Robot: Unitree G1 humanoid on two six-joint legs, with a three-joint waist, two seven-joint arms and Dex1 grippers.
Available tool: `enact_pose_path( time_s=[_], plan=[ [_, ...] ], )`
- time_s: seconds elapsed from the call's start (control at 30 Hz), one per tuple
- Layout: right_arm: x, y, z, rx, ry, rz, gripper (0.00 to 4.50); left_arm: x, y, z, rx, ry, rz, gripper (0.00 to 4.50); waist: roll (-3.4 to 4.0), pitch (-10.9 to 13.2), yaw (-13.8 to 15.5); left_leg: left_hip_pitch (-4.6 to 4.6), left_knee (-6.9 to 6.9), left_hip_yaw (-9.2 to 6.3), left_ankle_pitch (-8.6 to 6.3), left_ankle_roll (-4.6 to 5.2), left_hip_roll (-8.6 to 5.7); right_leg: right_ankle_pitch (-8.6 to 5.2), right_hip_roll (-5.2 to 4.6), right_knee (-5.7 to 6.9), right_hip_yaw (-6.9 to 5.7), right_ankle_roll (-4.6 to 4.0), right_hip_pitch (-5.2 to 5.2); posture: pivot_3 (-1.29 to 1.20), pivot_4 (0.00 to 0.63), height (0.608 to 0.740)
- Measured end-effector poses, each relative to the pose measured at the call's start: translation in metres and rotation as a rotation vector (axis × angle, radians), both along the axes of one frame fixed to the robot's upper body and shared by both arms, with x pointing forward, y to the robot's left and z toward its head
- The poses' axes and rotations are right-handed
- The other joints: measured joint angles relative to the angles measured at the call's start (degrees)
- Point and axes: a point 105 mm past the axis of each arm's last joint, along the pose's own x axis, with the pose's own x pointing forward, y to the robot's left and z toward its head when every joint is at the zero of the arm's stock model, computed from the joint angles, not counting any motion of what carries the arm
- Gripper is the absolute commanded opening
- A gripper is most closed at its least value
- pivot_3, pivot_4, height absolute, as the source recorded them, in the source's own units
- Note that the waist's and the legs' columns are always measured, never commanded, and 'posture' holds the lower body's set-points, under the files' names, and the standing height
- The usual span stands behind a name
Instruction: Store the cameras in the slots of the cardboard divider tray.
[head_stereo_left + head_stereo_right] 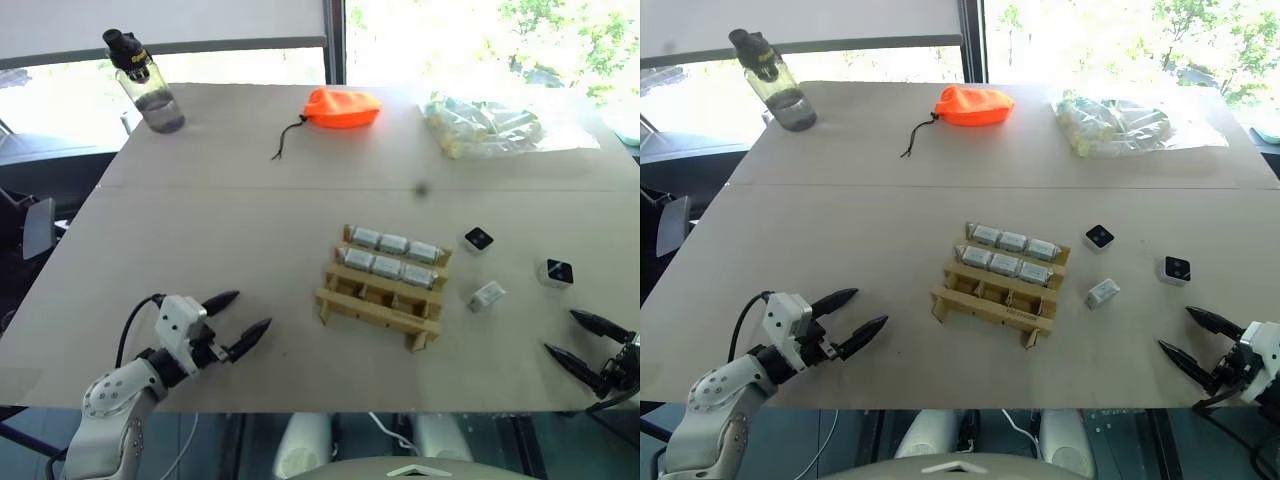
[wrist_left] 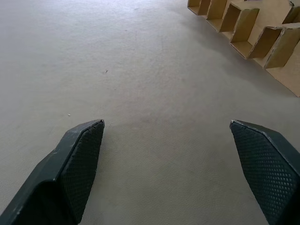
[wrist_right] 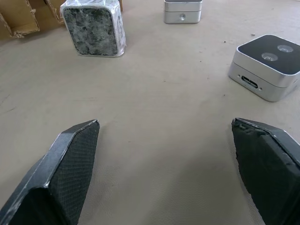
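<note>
Six silver-grey cameras (image 1: 394,254) fill the two far rows of my tan cardboard divider tray (image 1: 381,290); its near row stands empty. Three loose cameras (image 1: 487,295) lie just right of the tray.

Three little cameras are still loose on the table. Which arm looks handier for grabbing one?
Probably the right: its open gripper sits near the loose cameras, which lie right of the cardboard divider tray; the left gripper is beyond it.
</note>
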Motion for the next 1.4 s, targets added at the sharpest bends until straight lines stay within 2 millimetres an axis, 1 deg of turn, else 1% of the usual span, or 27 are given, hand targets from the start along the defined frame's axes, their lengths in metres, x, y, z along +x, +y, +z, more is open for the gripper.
enact_pose_path(
  time_s=[0.17, 0.3, 0.5, 0.57, 0.67, 0.8, 0.87, 0.93, 1.0, 1.07, 1.17, 1.27, 1.4],
  plan=[
    [0.000, 0.001, 0.001, -0.006, 0.002, 0.002, 4.50, 0.003, 0.000, -0.001, 0.012, -0.022, -0.020, 4.45, 0.00, 0.0, 0.1, 0.01, 0.00, 0.00, 0.00, 0.00, 0.00, 0.00, 0.07, 0.01, -0.01, 0.01, 0.01, 0.00, 0.150, 0.726],
    [-0.003, 0.005, -0.001, 0.009, 0.045, 0.004, 4.50, 0.004, -0.001, -0.003, 0.017, -0.036, -0.042, 4.45, 0.02, 0.0, 0.0, 0.02, 0.00, 0.02, 0.00, 0.00, 0.01, 0.00, 0.09, 0.02, 0.01, 0.02, 0.01, 0.00, 0.150, 0.726],
    [0.000, 0.007, 0.004, 0.004, 0.042, -0.002, 4.50, 0.004, 0.000, -0.003, 0.021, -0.043, -0.055, 4.45, 0.02, 0.0, 0.0, 0.04, 0.00, 0.02, 0.00, 0.00, 0.01, 0.00, 0.12, 0.03, 0.00, 0.03, 0.01, 0.00, 0.150, 0.726],
    [0.003, 0.005, 0.003, -0.024, 0.038, -0.031, 4.50, 0.004, 0.000, -0.004, 0.021, -0.045, -0.056, 4.45, 0.04, 0.0, 0.0, 0.04, 0.00, 0.02, 0.00, 0.00, 0.01, 0.00, 0.13, 0.03, 0.00, 0.03, 0.01, 0.00, 0.150, 0.726],
    [0.013, -0.001, 0.002, -0.069, 0.018, -0.127, 4.50, 0.006, 0.000, -0.004, 0.032, -0.046, -0.067, 4.45, 0.04, 0.0, 0.0, 0.08, 0.01, 0.05, 0.01, 0.00, 0.00, -0.01, 0.16, 0.06, 0.02, 0.04, 0.02, 0.00, 0.150, 0.726],
    [0.021, 0.006, 0.004, -0.015, -0.002, -0.216, 4.50, 0.015, -0.004, -0.001, 0.034, -0.043, -0.103, 4.45, 0.03, 0.0, 0.2, 0.07, 0.03, 0.00, 0.02, -0.01, 0.02, -0.01, 0.19, 0.15, -0.01, 0.05, 0.01, 0.00, 0.150, 0.726],
    [0.022, 0.011, 0.005, 0.015, 0.005, -0.257, 4.50, 0.020, -0.009, 0.002, 0.016, -0.029, -0.142, 4.45, 0.02, 0.0, 0.2, 0.05, 0.03, -0.01, 0.02, -0.01, 0.01, 0.00, 0.19, 0.20, -0.01, 0.05, 0.00, 0.00, 0.150, 0.726],
    [0.024, 0.015, 0.007, 0.058, 0.009, -0.330, 4.50, 0.028, -0.016, 0.015, -0.065, -0.025, -0.197, 4.45, -0.03, 0.0, 0.1, 0.00, 0.05, -0.02, 0.03, -0.02, 0.03, 0.06, 0.19, 0.19, -0.03, 0.15, -0.02, 0.00, 0.150, 0.726],
    [0.028, 0.017, 0.009, 0.085, 0.006, -0.406, 4.50, 0.036, -0.023, 0.034, -0.119, -0.053, -0.258, 4.45, -0.04, 0.0, 0.0, -0.06, 0.09, -0.01, 0.03, -0.04, 0.03, 0.11, 0.18, 0.20, -0.02, 0.24, -0.06, 0.00, 0.150, 0.726],
    [0.033, 0.016, 0.008, 0.069, 0.004, -0.482, 4.50, 0.041, -0.030, 0.052, -0.116, -0.093, -0.315, 4.45, -0.03, 0.0, -0.1, -0.06, 0.10, 0.04, 0.16, -0.26, 0.00, 0.12, 0.20, 0.20, 0.00, 0.25, -0.06, 0.00, 0.150, 0.726],
    [0.041, 0.009, 0.007, 0.021, -0.017, -0.611, 4.50, 0.047, -0.036, 0.070, -0.081, -0.111, -0.371, 4.45, -0.05, 0.0, -0.3, -0.03, 0.10, 0.11, 0.18, -0.30, -0.01, 0.11, 0.38, 0.20, 0.00, 0.27, -0.06, 0.00, 0.150, 0.726],
    [0.050, 0.009, 0.008, 0.026, -0.023, -0.704, 4.50, 0.045, -0.047, 0.089, -0.065, -0.112, -0.485, 4.45, -0.25, 0.0, -0.3, -0.02, 0.11, 0.11, 0.21, -0.35, 0.00, 0.10, 0.47, 0.22, 0.05, 0.28, -0.06, 0.00, 0.150, 0.726],
    [0.063, 0.022, 0.010, 0.092, -0.019, -0.745, 4.50, 0.039, -0.064, 0.112, -0.007, -0.110, -0.647, 4.45, -0.30, 0.0, -0.5, 0.04, 0.11, 0.13, 0.23, -0.39, 0.01, 0.05, 0.55, 0.30, 0.10, 0.36, -0.07, 0.00, 0.150, 0.726]
  ],
)
